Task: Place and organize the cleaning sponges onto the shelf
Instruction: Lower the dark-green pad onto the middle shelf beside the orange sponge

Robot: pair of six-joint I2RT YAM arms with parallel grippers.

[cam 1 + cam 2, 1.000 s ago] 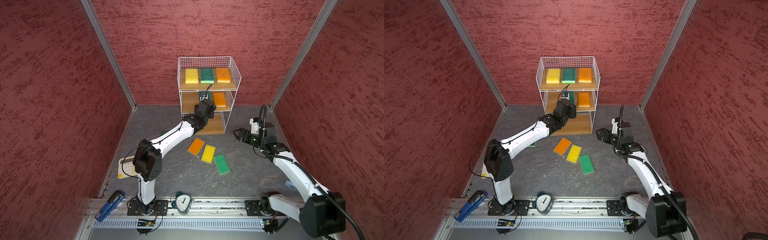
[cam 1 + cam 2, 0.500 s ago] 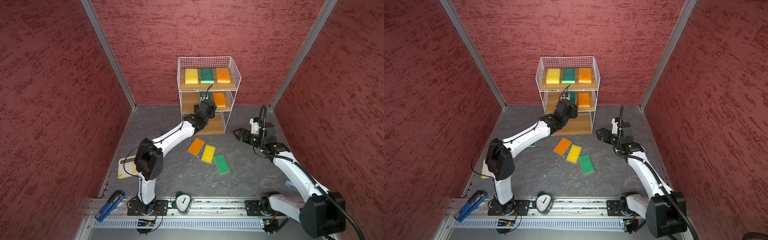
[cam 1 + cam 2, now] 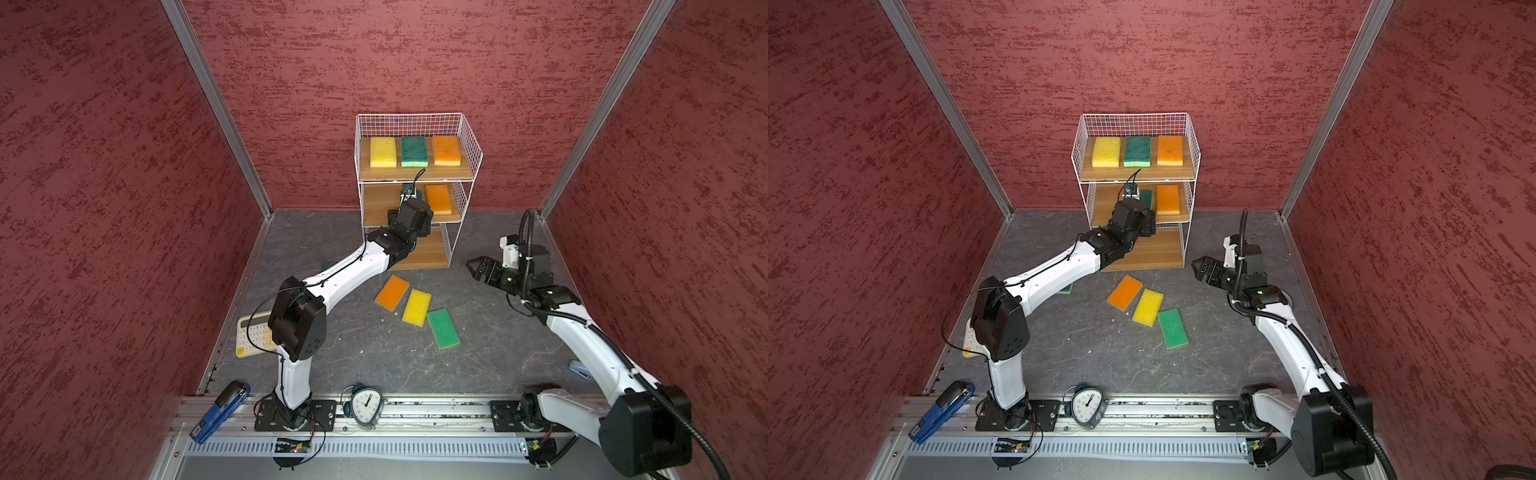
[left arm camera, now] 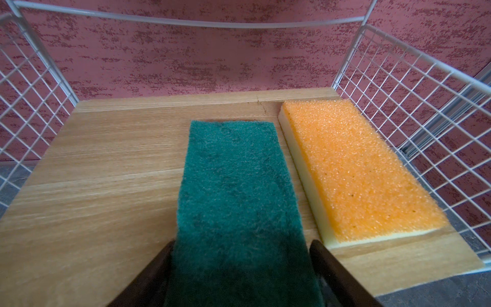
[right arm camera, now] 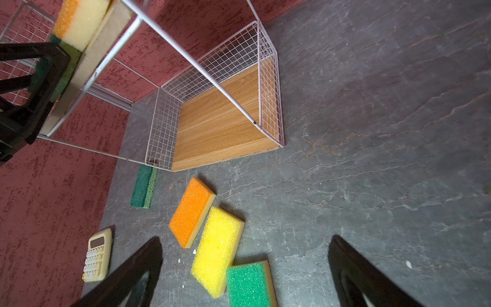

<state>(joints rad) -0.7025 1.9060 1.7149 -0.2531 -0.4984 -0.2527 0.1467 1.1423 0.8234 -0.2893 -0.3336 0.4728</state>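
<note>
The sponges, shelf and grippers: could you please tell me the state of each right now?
left gripper: flanking the dark green sponge, grip unclear.
right gripper: open, empty.
dark green sponge: flat on the middle board of the shelf.
middle-board orange sponge: flat, beside it, apart.
top row of sponges: three, flat, side by side.
floor sponges: four, lying loose, unshelved.

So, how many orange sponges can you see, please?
3. The top-board orange sponge lies at the right end of the shelf; the middle-board orange sponge lies beside a dark green sponge; the floor orange sponge lies beside a yellow sponge. Others could be hidden.
</note>
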